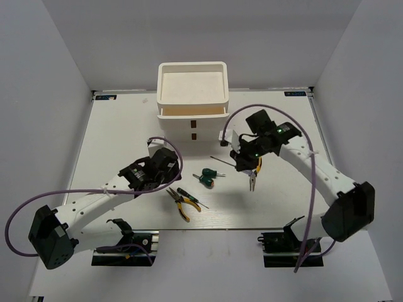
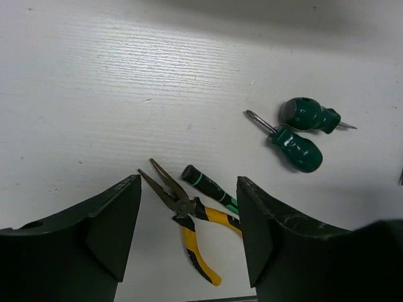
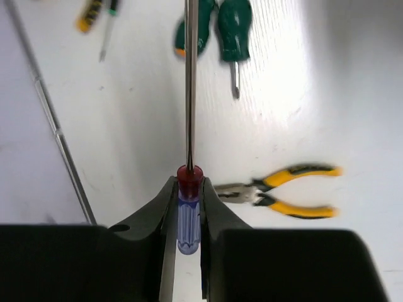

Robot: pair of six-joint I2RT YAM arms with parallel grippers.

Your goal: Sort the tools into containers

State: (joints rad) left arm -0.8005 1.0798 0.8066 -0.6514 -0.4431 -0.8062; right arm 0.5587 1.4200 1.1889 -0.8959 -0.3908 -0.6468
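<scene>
The white organizer (image 1: 192, 94) stands at the back centre, its tray top empty. My right gripper (image 1: 243, 161) is shut on the blue-handled screwdriver (image 3: 189, 217), whose long shaft (image 3: 189, 82) points ahead, held above the table. One yellow-handled pliers (image 3: 284, 192) lies just right of it. Two stubby green screwdrivers (image 1: 206, 177) lie mid-table. My left gripper (image 1: 165, 173) is open and empty, hovering over the other pliers (image 2: 191, 221) and the thin dark green screwdriver (image 2: 206, 183).
The organizer's upper drawer (image 1: 190, 112) looks pulled out a little; two small brown handles (image 1: 193, 129) face the arms. A purple cable (image 1: 277, 113) loops over the right arm. White walls close in the table on both sides.
</scene>
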